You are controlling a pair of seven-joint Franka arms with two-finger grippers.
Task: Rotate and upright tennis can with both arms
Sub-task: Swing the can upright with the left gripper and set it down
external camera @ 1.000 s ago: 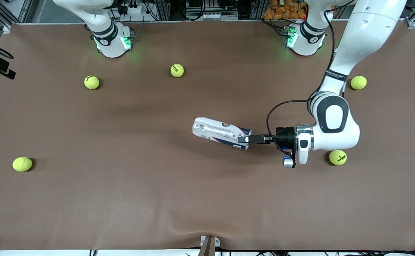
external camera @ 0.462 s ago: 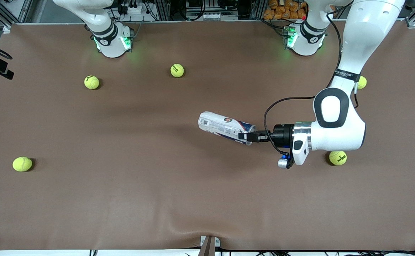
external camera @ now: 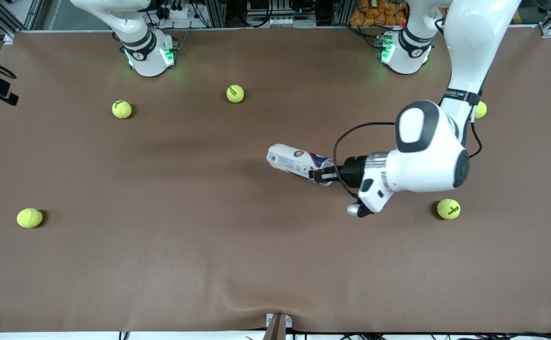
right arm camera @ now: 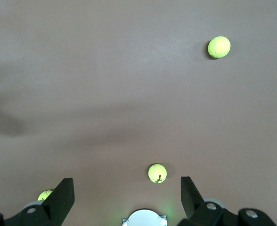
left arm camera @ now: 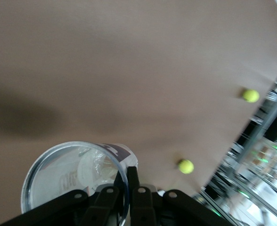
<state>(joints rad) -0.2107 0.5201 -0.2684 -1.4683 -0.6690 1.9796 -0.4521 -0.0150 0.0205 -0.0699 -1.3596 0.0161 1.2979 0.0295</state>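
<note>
Front view: left pincer [external camera: 322, 175] clamped on tennis can [external camera: 294, 162] (rim).

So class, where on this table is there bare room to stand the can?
Bare: the brown mat nearer the camera than every ball. Crowded: around the left gripper, shut on the tennis can, with a ball close by.
</note>
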